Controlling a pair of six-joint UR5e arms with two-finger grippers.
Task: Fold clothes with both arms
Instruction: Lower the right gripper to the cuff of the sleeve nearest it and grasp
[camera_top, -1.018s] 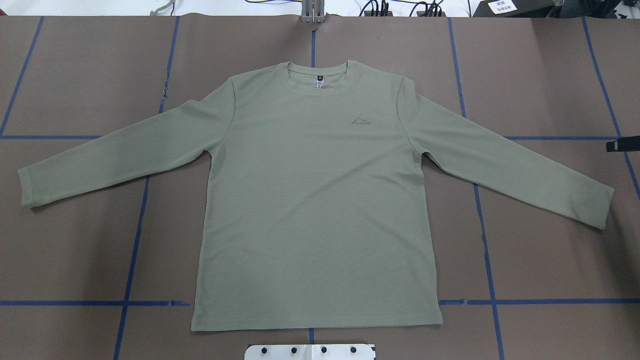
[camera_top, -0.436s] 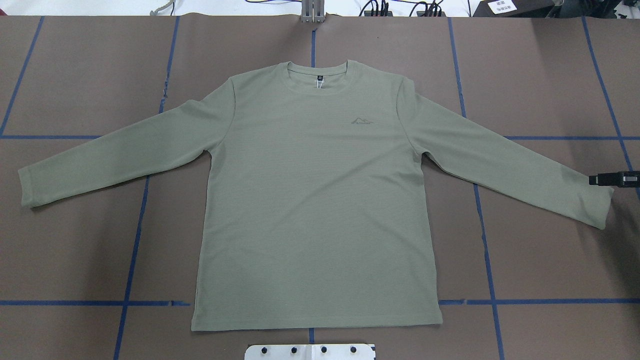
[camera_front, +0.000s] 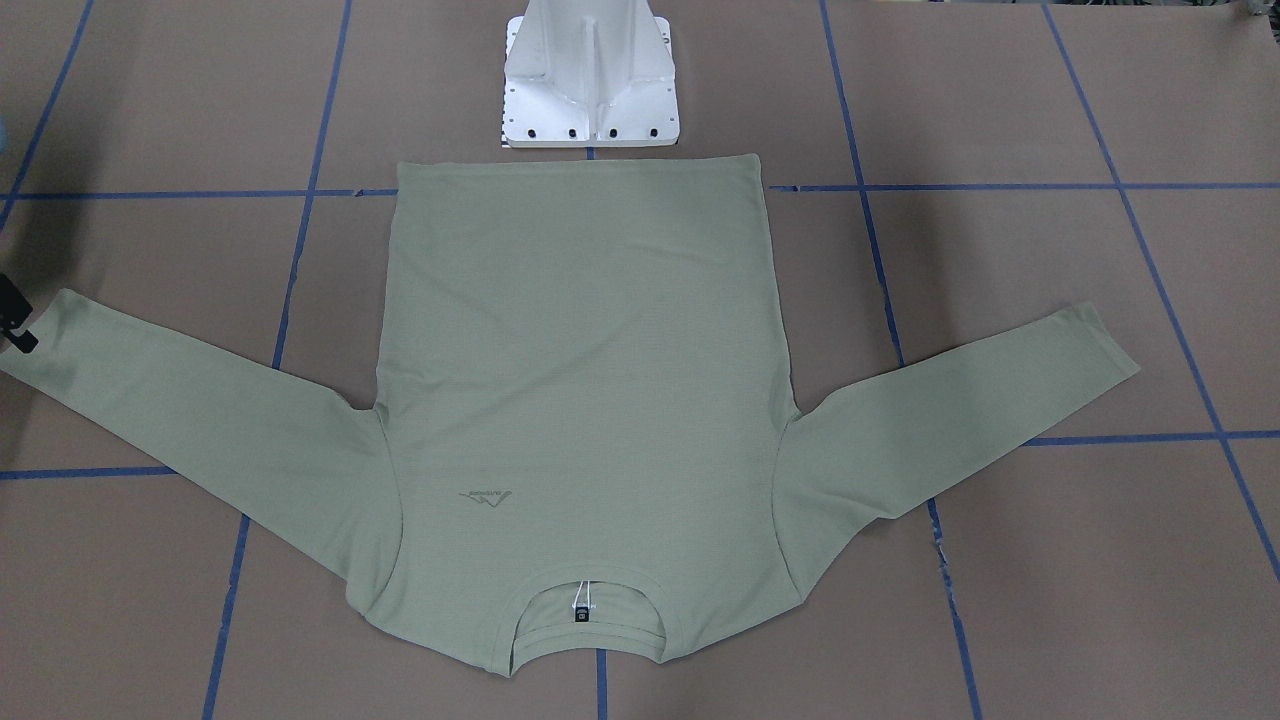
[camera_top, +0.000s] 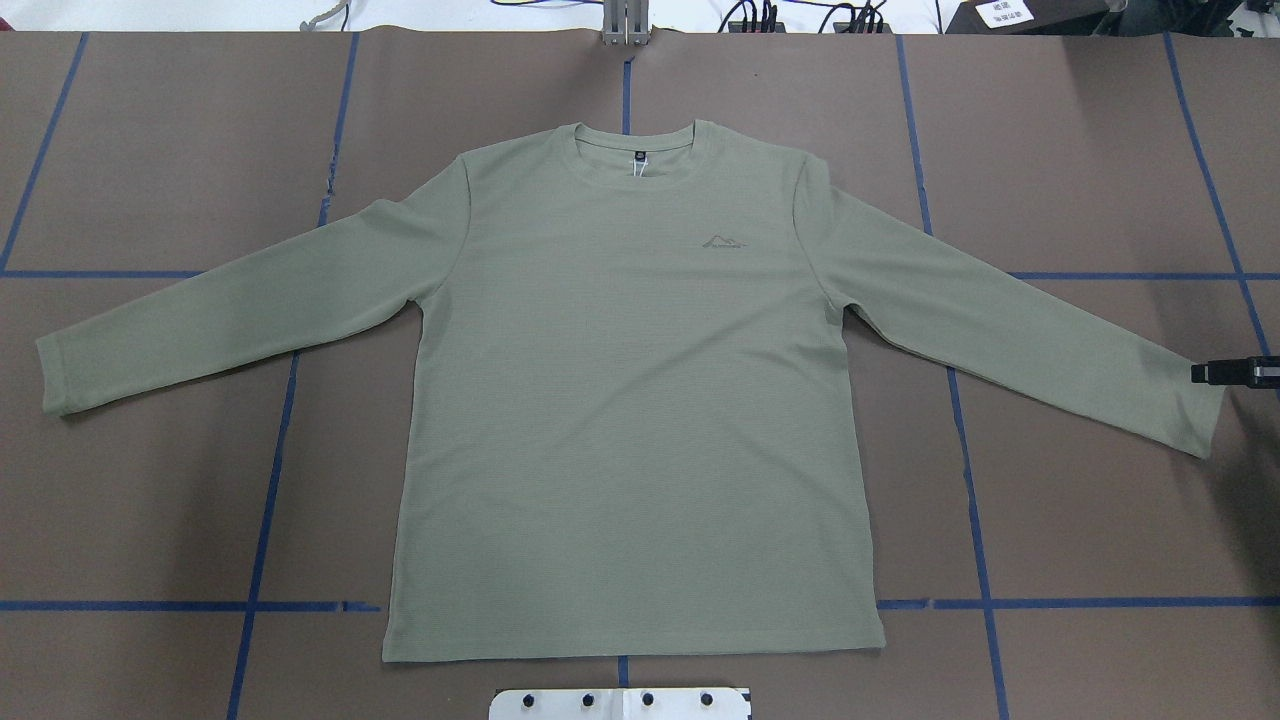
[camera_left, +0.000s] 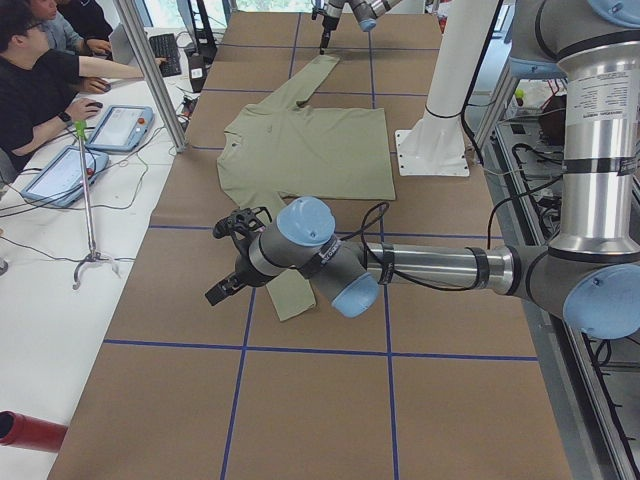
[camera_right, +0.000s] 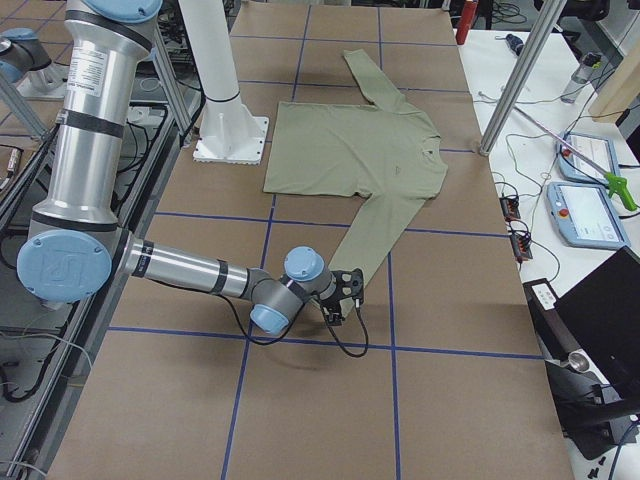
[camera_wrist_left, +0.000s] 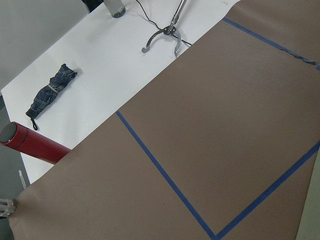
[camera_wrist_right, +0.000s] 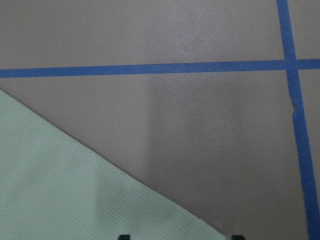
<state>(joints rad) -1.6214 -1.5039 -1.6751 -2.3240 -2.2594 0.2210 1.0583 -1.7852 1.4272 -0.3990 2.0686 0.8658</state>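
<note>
The shirt (camera_top: 630, 400) is pale sage-green with a black neck label (camera_top: 638, 156); the worktop (camera_top: 1100, 500) is brown, gridded with blue tape lines (camera_top: 100, 606).

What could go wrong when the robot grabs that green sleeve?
The right tool sits at the very edge of the sleeve cuff, so it might pinch too little cloth and slip off. Pulling one sleeve alone could also drag the flat shirt crooked.
</note>
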